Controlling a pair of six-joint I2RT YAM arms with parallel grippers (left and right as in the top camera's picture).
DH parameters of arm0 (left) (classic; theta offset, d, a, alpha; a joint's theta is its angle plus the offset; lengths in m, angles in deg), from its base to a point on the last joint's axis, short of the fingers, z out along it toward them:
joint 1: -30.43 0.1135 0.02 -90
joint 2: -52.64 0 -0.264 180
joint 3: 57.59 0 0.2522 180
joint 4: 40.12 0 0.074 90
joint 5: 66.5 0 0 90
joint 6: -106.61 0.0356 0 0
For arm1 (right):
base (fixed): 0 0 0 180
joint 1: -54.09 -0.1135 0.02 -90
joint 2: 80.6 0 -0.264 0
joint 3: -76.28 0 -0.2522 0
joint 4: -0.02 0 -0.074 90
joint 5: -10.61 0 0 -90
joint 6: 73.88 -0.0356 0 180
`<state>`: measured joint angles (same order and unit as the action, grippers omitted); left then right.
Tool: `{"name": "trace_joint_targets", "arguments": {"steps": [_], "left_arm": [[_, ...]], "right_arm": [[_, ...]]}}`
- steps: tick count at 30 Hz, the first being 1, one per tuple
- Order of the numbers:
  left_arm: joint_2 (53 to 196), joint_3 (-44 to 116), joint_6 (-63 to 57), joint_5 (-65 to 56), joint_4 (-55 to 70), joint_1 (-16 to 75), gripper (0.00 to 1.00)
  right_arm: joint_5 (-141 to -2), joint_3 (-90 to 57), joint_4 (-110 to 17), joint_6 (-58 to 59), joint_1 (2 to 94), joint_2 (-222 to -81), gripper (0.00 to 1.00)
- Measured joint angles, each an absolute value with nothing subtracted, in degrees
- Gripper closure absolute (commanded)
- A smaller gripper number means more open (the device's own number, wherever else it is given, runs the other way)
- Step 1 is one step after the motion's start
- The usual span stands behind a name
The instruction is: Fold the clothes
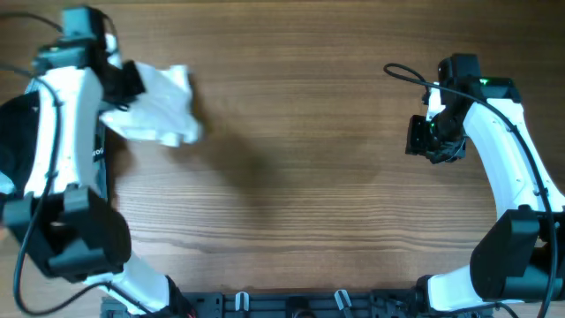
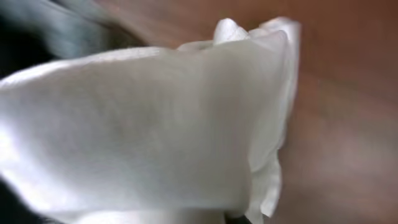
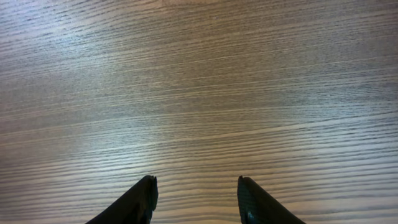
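Because the left pincer (image 1: 129, 81) is buried in white cloth and its fingers show in neither view, I judge rather than see that it is clamped on the T-shirt (image 1: 163, 108): the fabric gathers tight at the pincer and spreads outward from there in a crumpled, lumpy wad, part of it seemingly raised off the desk (image 1: 291, 185). In the wrist view the soft, thin cloth fills almost everything in front of the pincer, with a loose folded edge on its far side; no lettering shows. So the step in hand looks like putting the folded shirt away at the left. Well apart from the wad, the right pincer (image 3: 196, 182) hangs with fingers apart over bare wood, holding nothing. The next move calls for setting the shirt down at the left and letting go of it.
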<state>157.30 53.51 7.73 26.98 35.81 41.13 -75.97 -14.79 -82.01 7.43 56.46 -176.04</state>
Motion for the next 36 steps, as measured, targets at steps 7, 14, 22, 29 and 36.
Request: {"name": "trace_joint_targets", "arguments": {"steps": [7, 14, 22, 29, 36], "left_arm": [[154.0, 55.6, 7.7, 39.0, 32.6, 53.9, 0.96], [154.0, 55.6, 7.7, 37.2, 28.9, 63.2, 0.75], [154.0, 55.6, 3.8, 36.5, 30.5, 71.8, 0.23], [154.0, 55.6, 3.0, 12.2, 34.8, 68.0, 0.26], [154.0, 55.9, 6.5, 10.4, 47.6, 42.9, 0.0]], "right_arm": [[-76.0, -14.8, -81.9, 7.6, 56.5, -176.0, 0.53], [-76.0, -14.8, -81.9, 7.9, 56.5, -176.0, 0.53], [-76.0, -14.8, -81.9, 7.9, 56.5, -176.0, 0.53], [-76.0, -14.8, -80.7, 7.9, 56.5, -176.0, 0.44], [-60.6, -14.7, -69.2, 11.6, 56.4, -176.0, 0.0]]}}
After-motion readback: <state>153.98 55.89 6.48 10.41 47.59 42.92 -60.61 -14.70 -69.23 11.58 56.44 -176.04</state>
